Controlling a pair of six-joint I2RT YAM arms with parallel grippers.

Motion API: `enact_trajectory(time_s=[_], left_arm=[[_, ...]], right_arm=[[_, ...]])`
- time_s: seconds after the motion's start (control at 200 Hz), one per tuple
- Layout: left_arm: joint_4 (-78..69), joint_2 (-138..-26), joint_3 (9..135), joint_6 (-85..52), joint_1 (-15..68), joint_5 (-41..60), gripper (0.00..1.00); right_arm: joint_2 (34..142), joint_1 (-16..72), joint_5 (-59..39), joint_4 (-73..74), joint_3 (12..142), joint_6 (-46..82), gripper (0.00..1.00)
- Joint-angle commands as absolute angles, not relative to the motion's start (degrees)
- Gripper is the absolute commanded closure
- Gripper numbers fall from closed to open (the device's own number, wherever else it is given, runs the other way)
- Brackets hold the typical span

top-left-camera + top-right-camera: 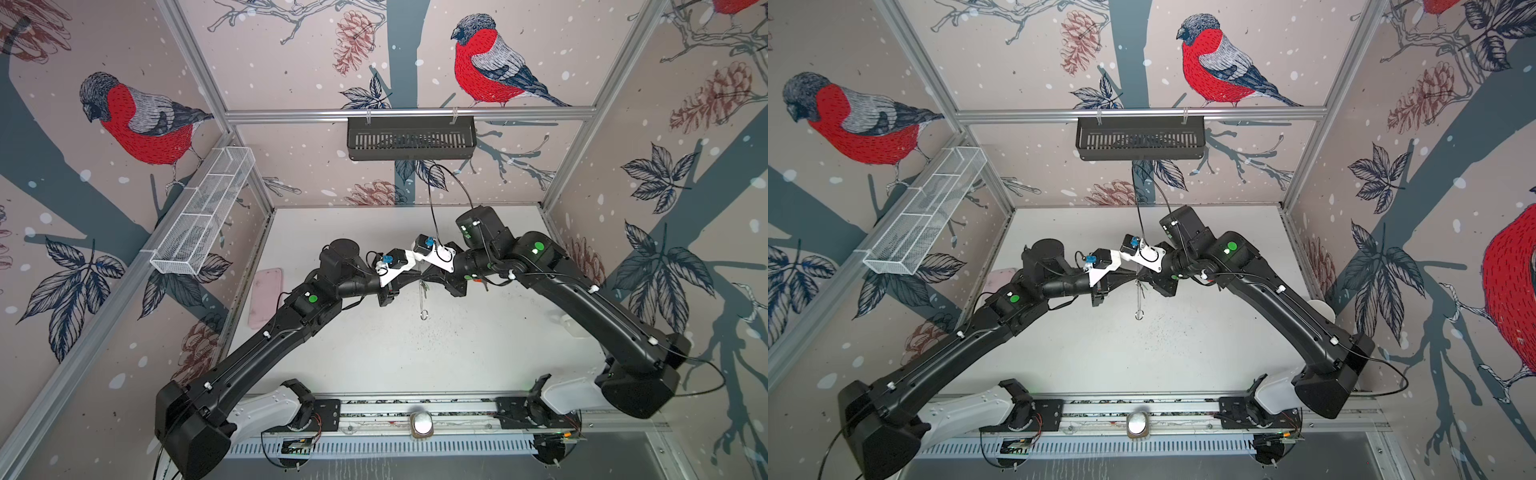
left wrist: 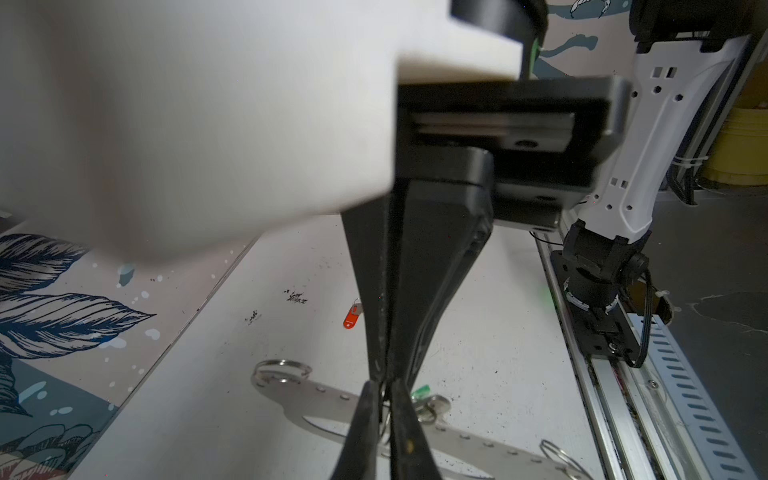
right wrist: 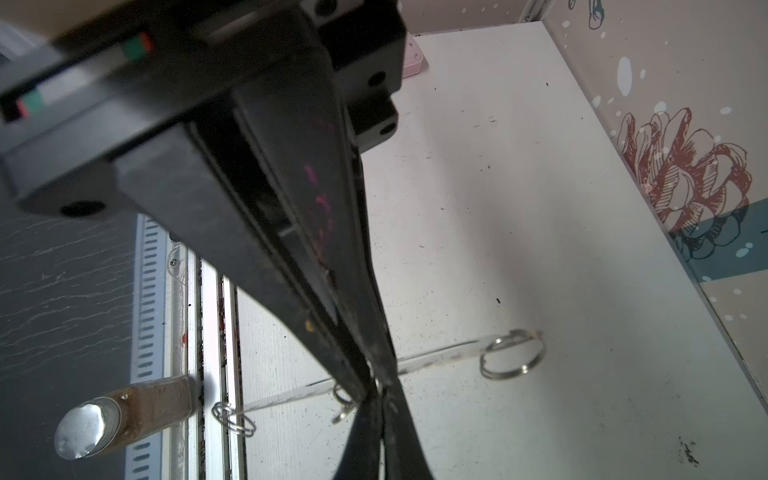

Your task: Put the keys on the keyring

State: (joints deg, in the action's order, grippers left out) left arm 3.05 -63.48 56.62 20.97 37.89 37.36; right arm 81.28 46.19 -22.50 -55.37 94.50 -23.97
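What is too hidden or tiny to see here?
- Green-tagged key: left wrist view, just a sliver behind the fingers.
- Keyring: both top views, thin and tiny.
- Pink case: a top view, mostly under the left arm.
- What left hand and right hand pinch: wrist views, hidden where they meet.

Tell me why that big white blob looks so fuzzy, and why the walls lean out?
In the left wrist view the white arm part, too near the lens, blurs, while the red tag looks sharper; in both top views the wide lens tilts the metal posts; in the right wrist view the shiny knob glares.
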Motion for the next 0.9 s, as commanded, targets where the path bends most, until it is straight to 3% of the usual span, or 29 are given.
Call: enact_trajectory(time_s=[0.0,0.405,0.896], left_arm=[[5.5,-64.2,56.8,21.5,37.8,37.4,0.95],[3.6,-64.2,56.8,20.6,37.7,37.0,1.00],[-15.5,-61.4,49.4,8.9,37.7,36.1,1.00]], right_arm=[[80.6,46.4,-25.8,-52.1,94.5,-25.0,1.00],[79.1,46.3,-26.4,-50.8,93.5,-25.0,1.00],[72.8,45.9,-26.2,-39.3,83.6,-20.4,0.98]])
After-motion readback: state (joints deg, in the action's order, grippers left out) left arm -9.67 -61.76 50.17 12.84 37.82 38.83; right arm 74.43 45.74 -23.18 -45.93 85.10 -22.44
